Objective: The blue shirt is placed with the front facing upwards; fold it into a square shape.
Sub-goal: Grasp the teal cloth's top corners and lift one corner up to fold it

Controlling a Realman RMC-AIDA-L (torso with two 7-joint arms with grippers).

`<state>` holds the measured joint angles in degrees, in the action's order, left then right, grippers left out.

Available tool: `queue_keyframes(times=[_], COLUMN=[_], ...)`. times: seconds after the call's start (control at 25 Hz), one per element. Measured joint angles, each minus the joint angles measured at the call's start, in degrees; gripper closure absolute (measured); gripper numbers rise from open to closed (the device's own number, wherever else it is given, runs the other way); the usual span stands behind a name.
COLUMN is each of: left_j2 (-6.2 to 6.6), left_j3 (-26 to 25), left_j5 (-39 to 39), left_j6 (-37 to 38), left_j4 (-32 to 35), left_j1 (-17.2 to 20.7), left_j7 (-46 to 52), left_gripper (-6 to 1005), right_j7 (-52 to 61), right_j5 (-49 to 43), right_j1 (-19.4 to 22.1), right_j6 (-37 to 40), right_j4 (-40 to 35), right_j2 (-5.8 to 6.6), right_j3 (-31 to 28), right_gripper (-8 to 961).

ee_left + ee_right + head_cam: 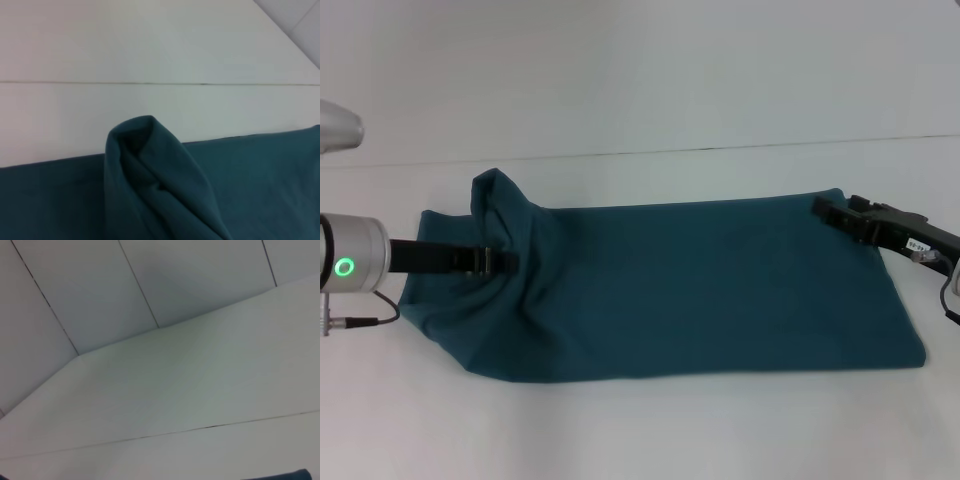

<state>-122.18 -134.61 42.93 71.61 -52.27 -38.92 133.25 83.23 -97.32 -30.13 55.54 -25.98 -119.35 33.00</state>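
Head view shows the left gripper (505, 262) clamped on the blue shirt (720, 290), bunching its left end for folding; right gripper (835, 213) open.

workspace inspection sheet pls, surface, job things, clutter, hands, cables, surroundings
surface: white table, a thin seam line running across its far part.
job's things: blue shirt lies as a wide band, plain teal showing, no lettering visible; its left end is bunched into a raised peak.
clutter: nothing seen.
hands: left hand is at the bunched end, shut on the fabric; right hand is at the shirt's far right corner.
cables: a black cable loops under the left wrist.
surroundings: pale panelled wall behind the table.
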Motion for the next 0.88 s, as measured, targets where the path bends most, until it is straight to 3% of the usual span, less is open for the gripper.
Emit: queue_keyframes(times=[0.32,0.64,0.88], left_j2=[-0.12,2.68,3.29], left_j3=[-0.03,-1.06,-1.09], left_j5=[-0.1,-0.52,-3.66], left_j6=[-0.28,-3.2,-7.59], left_j4=[-0.11,0.92,3.88], left_j1=[0.13,2.83,3.51], left_j7=[0.16,3.76,5.29], left_gripper=[925,874,836], right_j7=[-0.71,-0.71,-0.7], right_j5=[-0.01,-0.05,-0.07], right_j1=[-0.02,-0.01,-0.13], right_j6=[-0.35,-0.4,-0.52], right_j4=[0.2,0.82,0.86], right_j2=[-0.07,-0.09,-0.09], right_j3=[0.36,0.31,0.49], right_gripper=[219,220,220])
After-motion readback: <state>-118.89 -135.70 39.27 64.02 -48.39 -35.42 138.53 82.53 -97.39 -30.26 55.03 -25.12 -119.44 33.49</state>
